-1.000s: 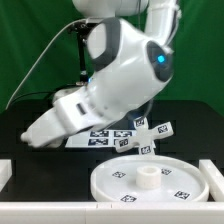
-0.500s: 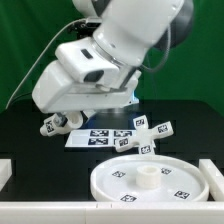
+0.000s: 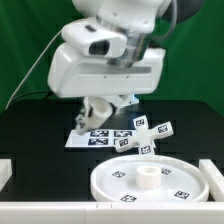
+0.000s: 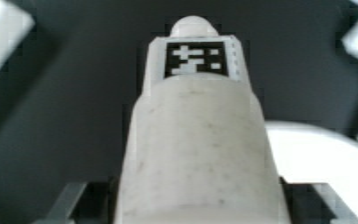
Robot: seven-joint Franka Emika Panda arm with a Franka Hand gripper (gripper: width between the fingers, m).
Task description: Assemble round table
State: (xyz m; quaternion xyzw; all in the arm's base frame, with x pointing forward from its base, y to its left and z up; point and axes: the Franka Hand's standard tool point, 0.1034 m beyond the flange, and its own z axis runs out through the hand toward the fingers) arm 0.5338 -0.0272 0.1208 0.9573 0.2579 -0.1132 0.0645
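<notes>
Exterior view: leg [image 3: 98,112] pinched in my jaws, aloft over the marker board [image 3: 100,139]. Disc [image 3: 185,180] and cross base [image 3: 147,134] wait on the counter [image 3: 30,140]. Wrist view: leg [image 4: 197,120] clamped. Nothing looks joined yet, every step remains!

Bare table [image 3: 32,150] beside round disc [image 3: 108,183]

Bright, even light; both views coarse and soft.
In your exterior view the light comes from above: the arm [image 3: 110,55] is near glare-white on top and grey beneath, the disc [image 3: 150,161] has faint shade inside its rim, and the table [image 3: 30,140] reads flat black. Your wrist view is blurred at the edges: the leg [image 4: 197,135] stands mid-view fairly sharp, its tag clear, the corner whites washed out.
</notes>
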